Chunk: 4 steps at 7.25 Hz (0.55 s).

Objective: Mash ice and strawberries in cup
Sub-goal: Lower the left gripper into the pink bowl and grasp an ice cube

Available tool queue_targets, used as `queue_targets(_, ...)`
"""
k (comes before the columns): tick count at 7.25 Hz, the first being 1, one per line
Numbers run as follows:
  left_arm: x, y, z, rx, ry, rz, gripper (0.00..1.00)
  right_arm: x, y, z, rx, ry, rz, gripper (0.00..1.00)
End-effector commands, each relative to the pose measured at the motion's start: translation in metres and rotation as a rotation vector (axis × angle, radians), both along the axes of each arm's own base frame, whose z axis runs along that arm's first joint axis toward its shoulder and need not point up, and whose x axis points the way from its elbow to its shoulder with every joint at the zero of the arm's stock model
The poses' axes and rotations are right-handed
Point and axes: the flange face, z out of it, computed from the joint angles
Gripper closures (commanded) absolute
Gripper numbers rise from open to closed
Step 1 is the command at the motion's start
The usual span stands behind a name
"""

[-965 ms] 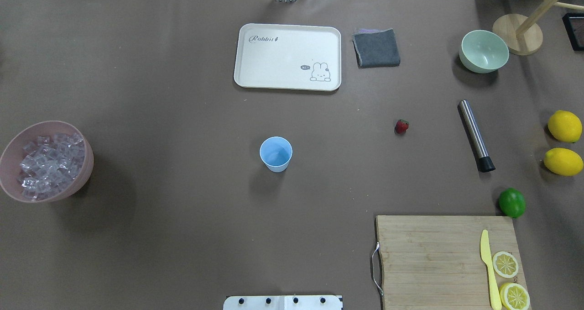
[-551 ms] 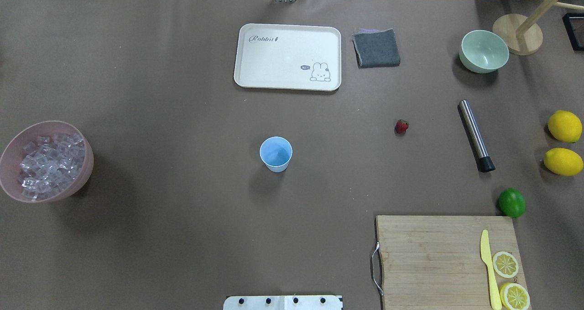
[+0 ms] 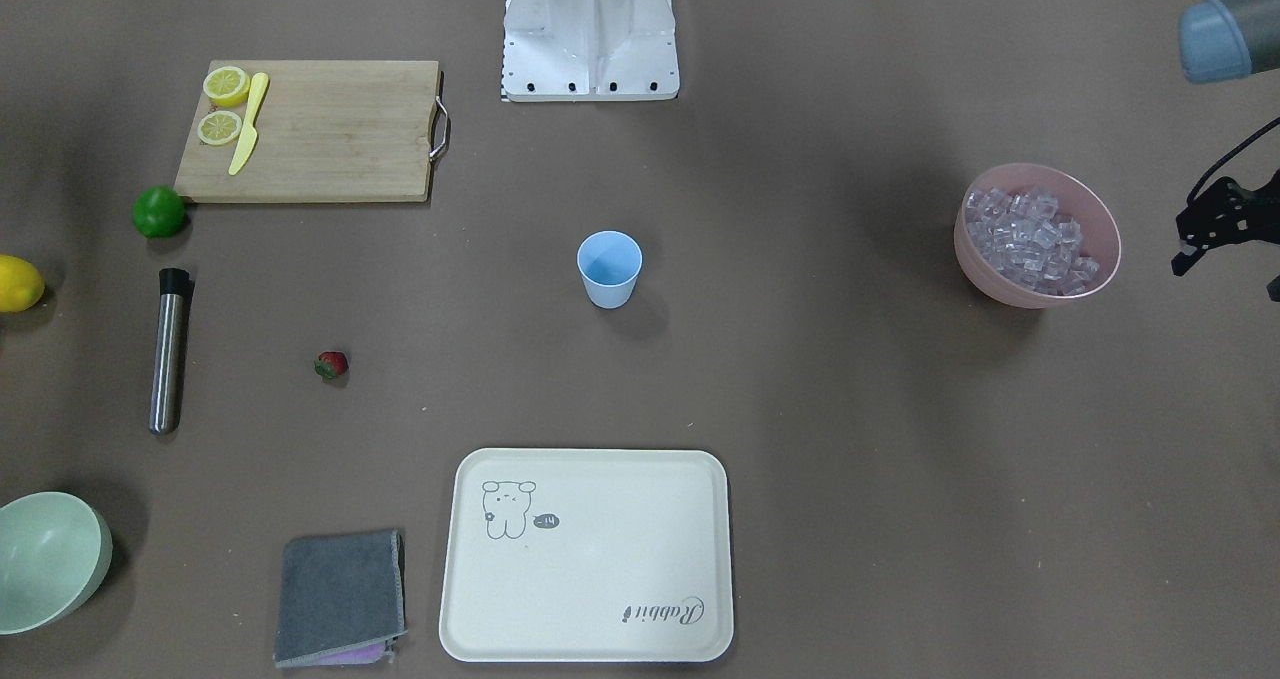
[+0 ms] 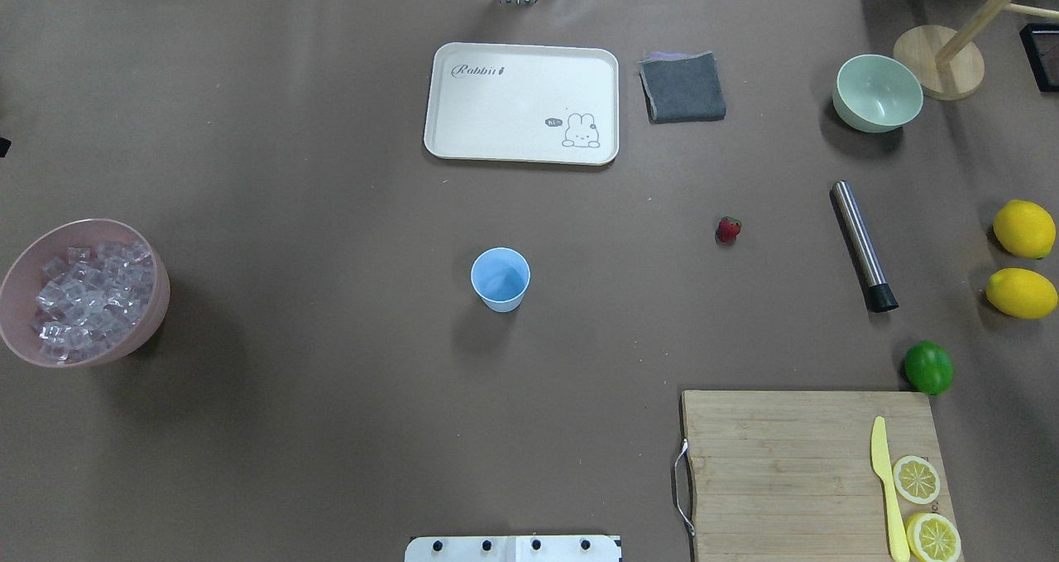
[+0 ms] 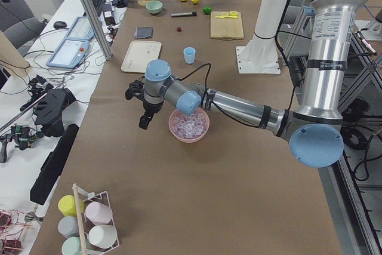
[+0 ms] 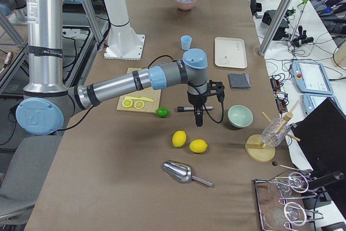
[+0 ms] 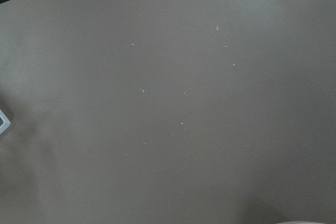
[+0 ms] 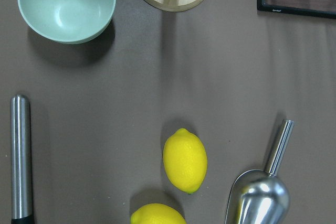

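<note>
The light-blue cup (image 4: pixel 500 279) stands upright in the middle of the table and looks empty. The small red strawberry (image 4: pixel 728 229) lies on the table to the cup's right. Clear ice (image 4: pixel 87 297) cubes fill a pink bowl (image 4: pixel 155 309) at the far left. My left gripper (image 3: pixel 1185 259) hangs just beyond that bowl, outside its rim; it is open. My right gripper (image 6: pixel 198 118) shows only in the exterior right view, hovering near the lemons (image 6: pixel 179 138), and it too is open. Neither wrist view shows any fingers.
A steel muddler (image 4: pixel 860 243) lies right of the strawberry. Also on the right are a pale green bowl (image 4: pixel 877 92), a lime (image 4: pixel 927 367), a cutting board (image 4: pixel 794 471) with a yellow knife and lemon slices, and a metal scoop (image 8: pixel 260 198). A cream tray (image 4: pixel 521 103) and a grey cloth (image 4: pixel 682 87) lie at the back.
A small dark bit of the left arm's hardware now shows at the overhead view's left edge. The cup, strawberry and bowl have not moved.
</note>
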Motion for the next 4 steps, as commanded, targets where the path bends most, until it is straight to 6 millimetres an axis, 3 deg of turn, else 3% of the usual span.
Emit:
queue_targets(1, 0.049, 0.015, -0.006, 0.047, 0.008, 0.113, 0.02, -0.006, -0.001, 0.001, -0.001, 0.0, -0.013, 0.0)
queue_targets(2, 0.064, 0.025, 0.002, 0.084, -0.009, 0.192, 0.03, -0.009, -0.001, 0.003, -0.003, 0.006, -0.017, 0.0)
queue_targets(4, 0.072, 0.042, 0.018, 0.153, -0.031, 0.308, 0.03, -0.009, -0.001, 0.004, -0.005, 0.011, -0.017, 0.0)
